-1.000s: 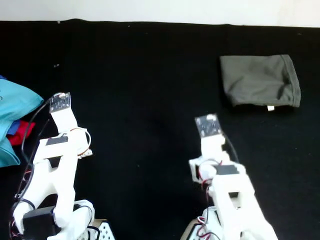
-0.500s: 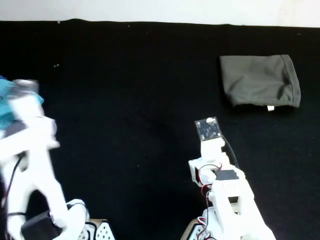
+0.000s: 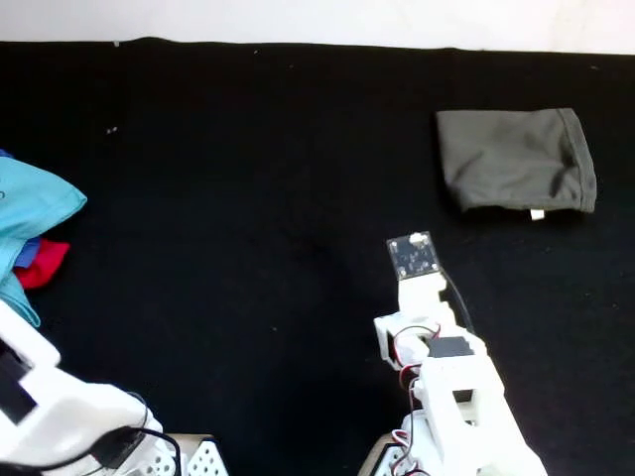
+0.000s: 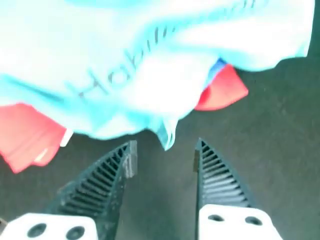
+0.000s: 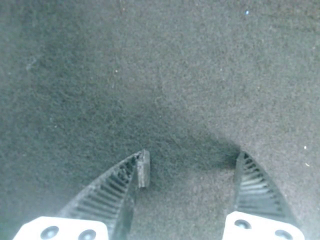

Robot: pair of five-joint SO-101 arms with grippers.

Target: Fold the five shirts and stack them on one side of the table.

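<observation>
Across the black table, a crumpled turquoise shirt tops a red shirt at left and a folded grey shirt sits far right; we judge our spread left gripper must next pinch the turquoise hem, right gripper likewise open.

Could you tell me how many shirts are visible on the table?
3 for certain: a folded grey shirt far right, a crumpled cyan shirt at the left edge, a red shirt under it. A blue sliver between them may be a fourth.
</observation>
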